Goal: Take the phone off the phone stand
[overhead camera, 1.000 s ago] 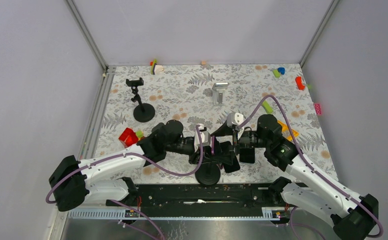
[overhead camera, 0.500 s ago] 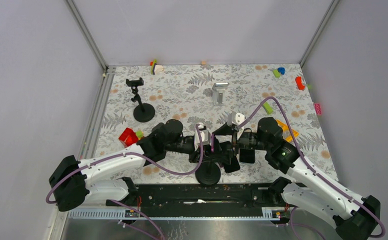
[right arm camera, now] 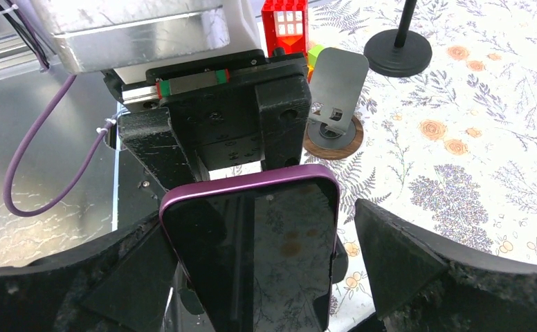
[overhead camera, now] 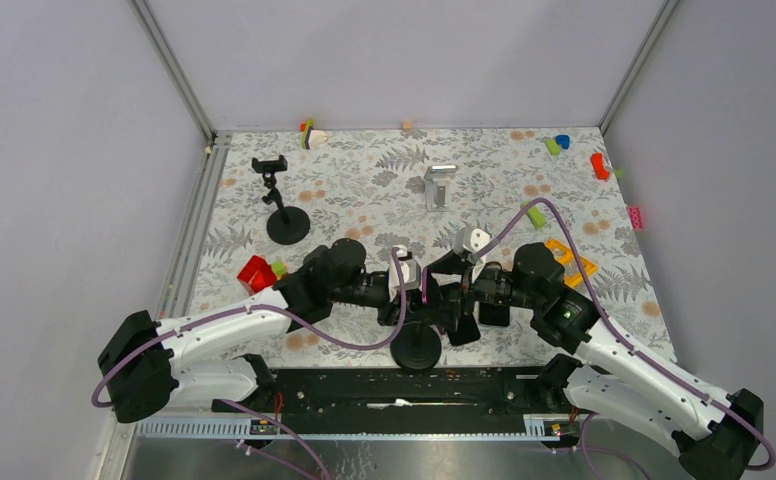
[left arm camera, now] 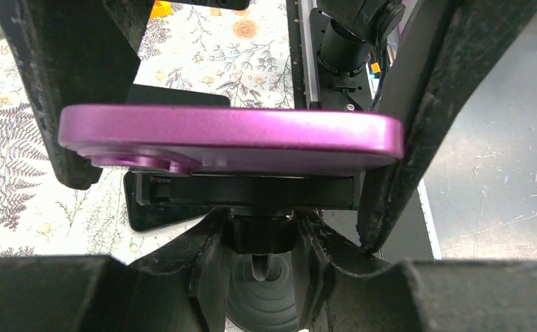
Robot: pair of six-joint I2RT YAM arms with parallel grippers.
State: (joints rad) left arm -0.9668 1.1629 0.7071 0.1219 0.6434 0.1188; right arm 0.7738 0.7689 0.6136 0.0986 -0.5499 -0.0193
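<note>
The purple phone [right arm camera: 266, 256] with a black screen sits in the clamp [left arm camera: 252, 191] of a black phone stand, whose round base [overhead camera: 416, 348] is at the table's near edge. My left gripper [left arm camera: 259, 235] is shut on the stand's neck just under the clamp. My right gripper [right arm camera: 255, 225] is open and straddles the phone's width. Its left finger [right arm camera: 124, 270] is against the phone's edge, and its right finger [right arm camera: 397, 256] stands a small gap off. The phone's purple edge [left arm camera: 231, 138] shows in the left wrist view between those fingers.
A black flat slab [overhead camera: 495, 311] lies just right of the stand. A second black stand [overhead camera: 286, 222], a silver stand [overhead camera: 438, 185], a red block [overhead camera: 255, 272] and an orange piece [overhead camera: 576, 262] are around. A grey stand on a wooden disc [right arm camera: 335, 104] is close by.
My right gripper has turned slightly, staying at about the same place around the phone. The left arm and the stand have not moved.
</note>
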